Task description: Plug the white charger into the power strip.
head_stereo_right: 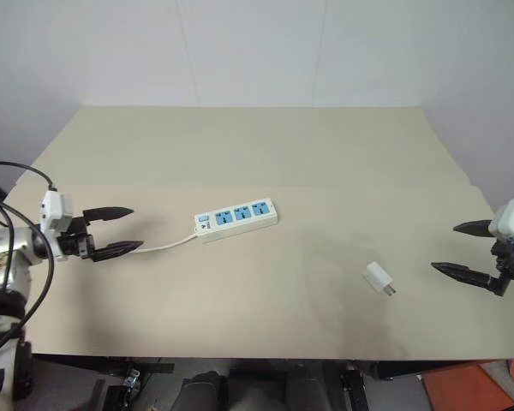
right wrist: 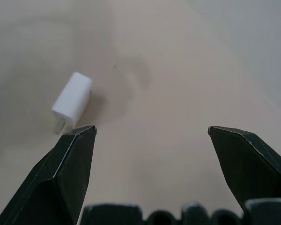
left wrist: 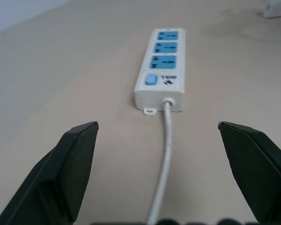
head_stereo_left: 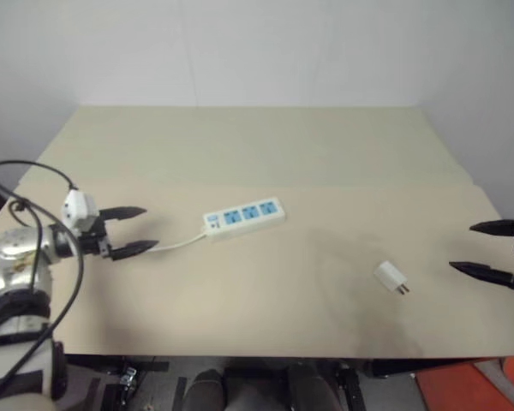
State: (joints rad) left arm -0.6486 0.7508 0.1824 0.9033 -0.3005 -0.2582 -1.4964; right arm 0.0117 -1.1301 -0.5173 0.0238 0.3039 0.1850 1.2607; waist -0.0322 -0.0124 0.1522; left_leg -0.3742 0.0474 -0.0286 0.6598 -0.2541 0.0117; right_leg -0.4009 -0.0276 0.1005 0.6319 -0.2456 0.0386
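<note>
My left fingers (head_stereo_left: 130, 230) stand spread wide and empty above the worktop (head_stereo_left: 265, 154); the power strip (head_stereo_left: 244, 217) lies straight ahead of them, well apart, its cord (head_stereo_left: 178, 243) running back between them. My right fingers (head_stereo_left: 487, 248), equally wide and holding nothing, face the white charger (head_stereo_left: 391, 276), which lies on its side ahead of them, nearer one finger, untouched.

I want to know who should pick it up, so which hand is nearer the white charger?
Right. The right hand hangs open just beside the white charger; the left hand is across the table, beyond the power strip.
</note>
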